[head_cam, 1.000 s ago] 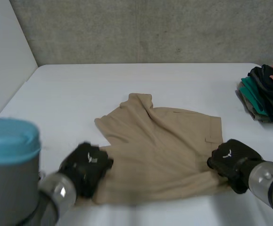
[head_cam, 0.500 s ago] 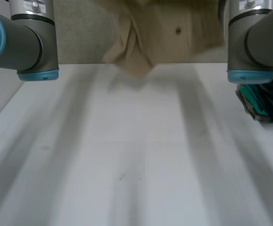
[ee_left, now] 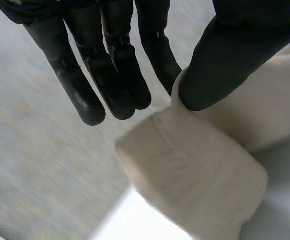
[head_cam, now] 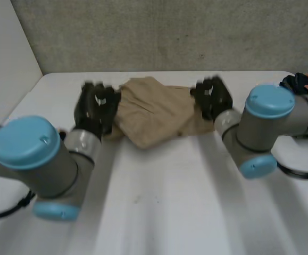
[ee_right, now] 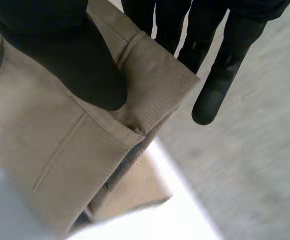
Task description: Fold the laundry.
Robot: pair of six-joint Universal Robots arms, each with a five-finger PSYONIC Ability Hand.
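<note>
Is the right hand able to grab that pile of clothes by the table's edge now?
Probably not yet: the right hand is pinching the tan shorts and must let go first, though the pile lies close beside that arm.

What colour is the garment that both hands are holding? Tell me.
The garment is plain tan with no pattern, and it shows best in the right wrist view.

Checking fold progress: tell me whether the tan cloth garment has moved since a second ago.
Yes. The tan cloth garment moved from the white table's middle toward its far edge.
</note>
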